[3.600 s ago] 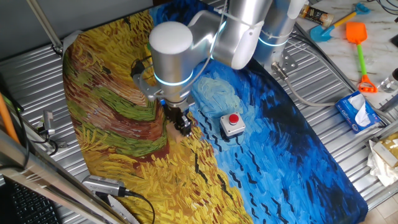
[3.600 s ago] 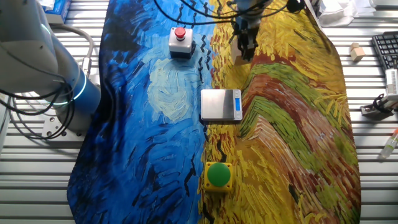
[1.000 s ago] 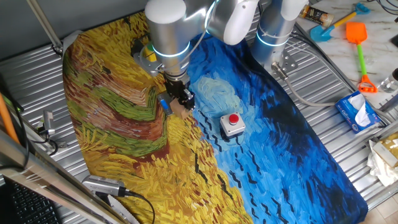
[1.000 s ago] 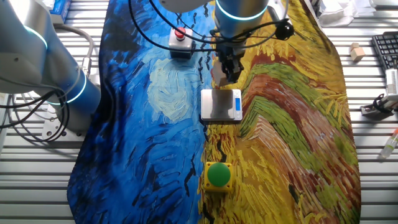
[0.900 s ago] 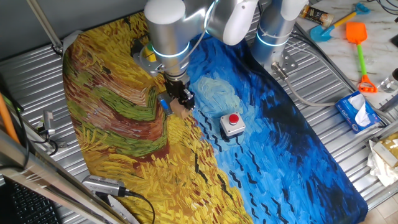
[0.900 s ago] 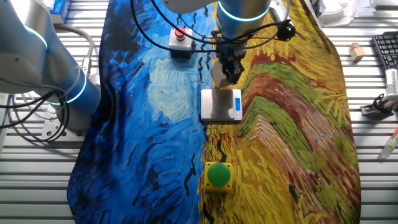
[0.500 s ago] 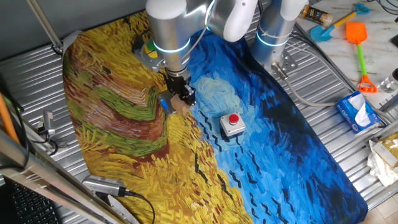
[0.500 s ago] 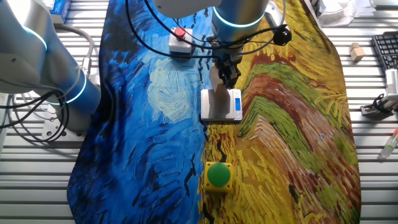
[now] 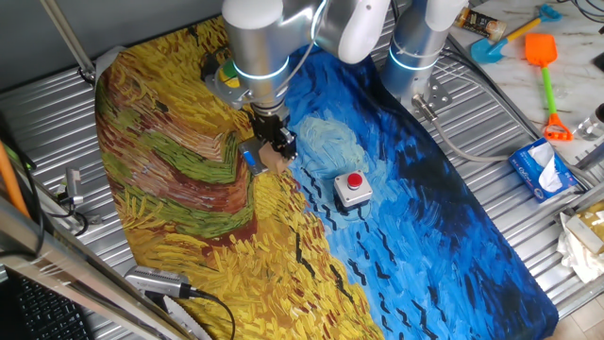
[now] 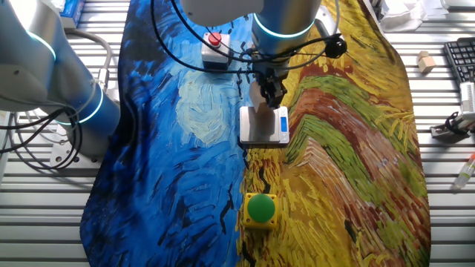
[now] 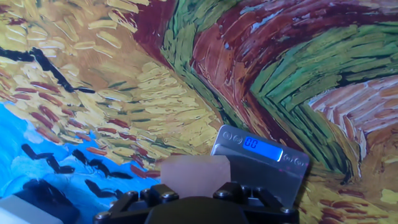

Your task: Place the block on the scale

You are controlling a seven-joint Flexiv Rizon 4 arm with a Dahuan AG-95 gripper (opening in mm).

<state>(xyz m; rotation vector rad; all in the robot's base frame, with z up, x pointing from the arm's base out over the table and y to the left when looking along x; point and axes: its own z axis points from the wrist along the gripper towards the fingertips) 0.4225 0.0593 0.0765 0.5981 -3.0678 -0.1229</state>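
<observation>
The block (image 11: pixel 191 175) was pinched in the tool (image 10: pixel 269 95) just above the scale (image 10: pixel 276 132); lowering onto the plate and release were called for next.

the block (image 10: pixel 259 101) hangs in the pincer (image 10: pixel 272 97) above the scale (image 10: pixel 264 127) on the cloth (image 10: pixel 349 148).

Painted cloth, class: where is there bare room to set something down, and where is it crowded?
Free: the blue stretch between the red-button box and the green-button box, and the yellow-green swirls right of the scale. Crowded: over the scale, where the pincer holds the block.
</observation>
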